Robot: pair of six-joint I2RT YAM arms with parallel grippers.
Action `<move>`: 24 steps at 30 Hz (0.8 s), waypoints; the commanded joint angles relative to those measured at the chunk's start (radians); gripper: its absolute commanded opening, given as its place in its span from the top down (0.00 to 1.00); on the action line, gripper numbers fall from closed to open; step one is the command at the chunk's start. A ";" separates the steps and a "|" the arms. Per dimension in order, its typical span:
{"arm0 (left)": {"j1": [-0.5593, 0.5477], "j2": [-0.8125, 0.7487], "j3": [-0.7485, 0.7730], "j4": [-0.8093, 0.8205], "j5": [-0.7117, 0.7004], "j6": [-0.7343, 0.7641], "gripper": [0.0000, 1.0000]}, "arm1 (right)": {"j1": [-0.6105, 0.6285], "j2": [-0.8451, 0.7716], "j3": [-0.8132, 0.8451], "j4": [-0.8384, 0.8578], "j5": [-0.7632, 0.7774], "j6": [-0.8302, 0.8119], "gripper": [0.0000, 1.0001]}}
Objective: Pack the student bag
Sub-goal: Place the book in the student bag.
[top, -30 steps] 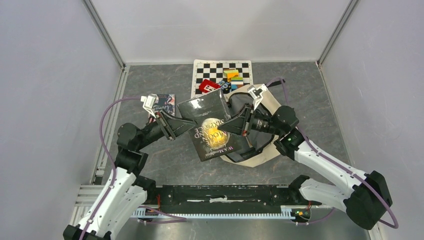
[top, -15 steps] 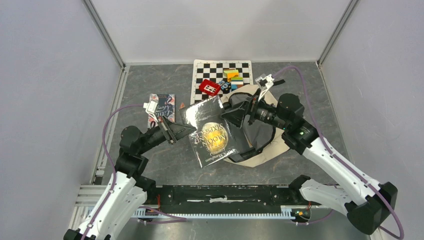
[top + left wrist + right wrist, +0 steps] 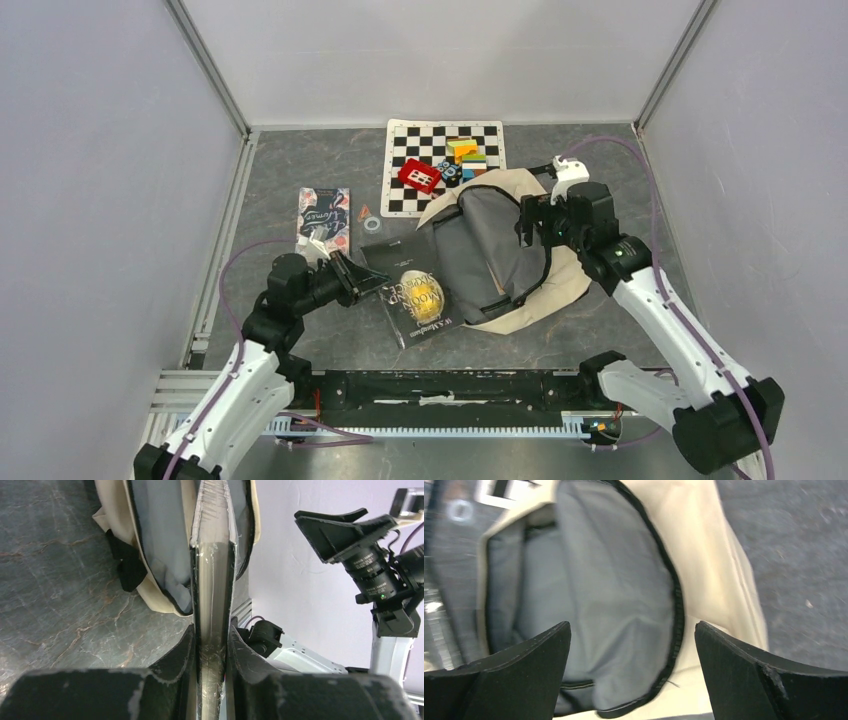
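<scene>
The student bag (image 3: 520, 290) lies at mid-table, cream with black trim, its mouth open to the left and its grey lining (image 3: 589, 595) showing. A black book with a golden moon on its cover (image 3: 418, 290) sits tilted just left of the bag. In the left wrist view the book (image 3: 212, 580) stands edge-on, its far end at the bag's (image 3: 160, 545) opening. My left gripper (image 3: 365, 278) is shut on the book's near-left edge, one finger on each cover (image 3: 212, 652). My right gripper (image 3: 530, 215) hangs open over the bag's right side, nothing between its fingers (image 3: 631, 627).
A chessboard mat (image 3: 400, 190) at the back carries a red item (image 3: 418, 175) and coloured blocks (image 3: 466, 155). A second book (image 3: 324, 215) and a small ring (image 3: 371, 224) lie left of the bag. Walls close in on three sides.
The right gripper let go of the black book, opened wide and drew back right over the bag. The left gripper closed on the book and lowered it toward the near left.
</scene>
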 commanded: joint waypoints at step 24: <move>0.001 0.227 -0.015 0.320 0.111 -0.007 0.98 | -0.211 0.437 0.037 0.172 -0.260 -0.225 0.66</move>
